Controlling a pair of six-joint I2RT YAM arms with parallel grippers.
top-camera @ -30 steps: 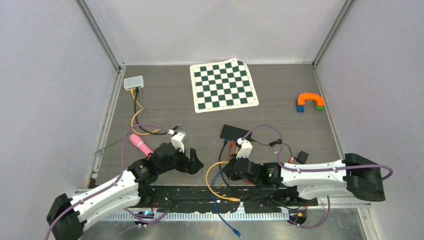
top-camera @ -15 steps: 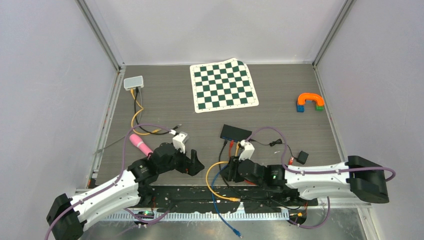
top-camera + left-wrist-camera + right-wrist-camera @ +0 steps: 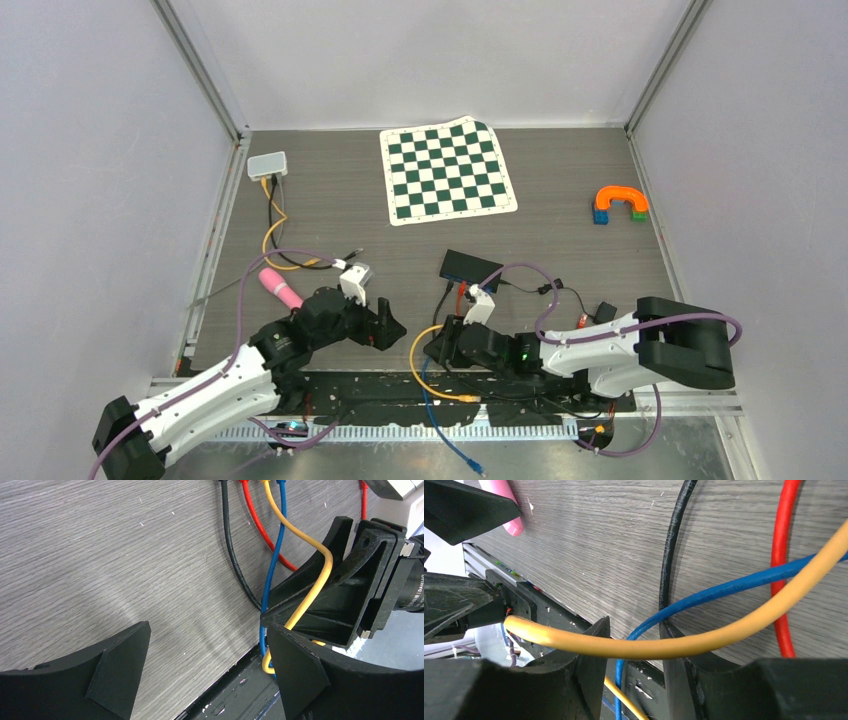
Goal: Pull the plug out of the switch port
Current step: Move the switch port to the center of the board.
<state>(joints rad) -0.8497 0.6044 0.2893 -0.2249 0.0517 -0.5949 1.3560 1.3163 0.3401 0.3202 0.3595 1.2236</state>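
The black switch (image 3: 470, 265) lies mid-table, with black, red, yellow and blue cables plugged into its near edge (image 3: 460, 288); the plugs are too small to tell apart. My right gripper (image 3: 437, 348) hovers low over these cables near the table's front edge. In the right wrist view, my right gripper (image 3: 634, 670) stands open. The blue cable (image 3: 724, 587) runs through the gap untouched, and the yellow cable (image 3: 724, 635) crosses in front of the fingers. My left gripper (image 3: 392, 326) is just to its left. My left gripper (image 3: 210, 670) is wide open over bare table.
A pink object (image 3: 281, 288) lies left of my left arm. At the back stand a white box (image 3: 267, 165) with its own yellow cable and a checkered mat (image 3: 447, 172). Coloured blocks (image 3: 620, 204) sit at the right, a small black adapter (image 3: 605, 313) by my right arm.
My right gripper has gone from shut to open and slid left and nearer along the cables, its arm folding in. The left arm has barely moved.
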